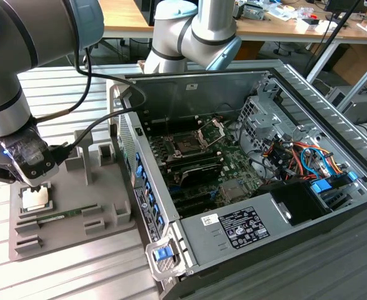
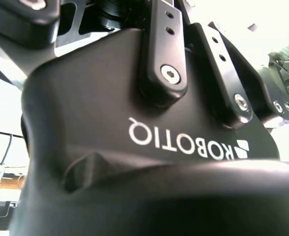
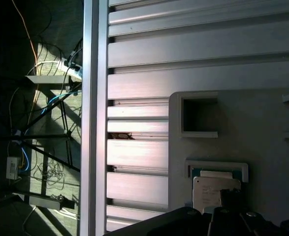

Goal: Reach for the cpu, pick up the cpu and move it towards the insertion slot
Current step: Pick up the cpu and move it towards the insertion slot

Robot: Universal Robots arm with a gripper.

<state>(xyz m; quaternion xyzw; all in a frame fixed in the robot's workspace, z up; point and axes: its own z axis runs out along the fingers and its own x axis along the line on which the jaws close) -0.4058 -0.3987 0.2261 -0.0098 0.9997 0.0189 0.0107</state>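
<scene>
While low over the grey fixture (image 1: 77,206) in the exterior view: gripper (image 1: 38,182), tip hidden behind own clear housing. Cannot tell whether open or closed. Directly beneath, contact not decidable: the cpu (image 1: 36,199), pale square, flat in a recess near the fixture's edge on the exterior view's left.

In the first wrist view: cpu (image 3: 210,191) seated in a framed pocket, one corner covered by dark gripper (image 3: 223,216) parts, themselves cut off. Second square pocket (image 3: 199,114) near it, deep in shadow.

In the second wrist view: black gripper (image 2: 134,147) body close up, link bars and screws.

Green memory stick (image 1: 61,215) lying lengthwise in the fixture, just beside the cpu.

Fixture on ribbed metal bench (image 1: 64,275); open computer case (image 1: 246,81) just beside it. Inside, on green board: the insertion slot (image 1: 186,145), silver frame (image 1: 211,128) swung up beside it, well apart from the cpu. Coloured cables (image 1: 302,156) bunched toward the case's side on the exterior view's right, partly tucked behind metalwork.
</scene>
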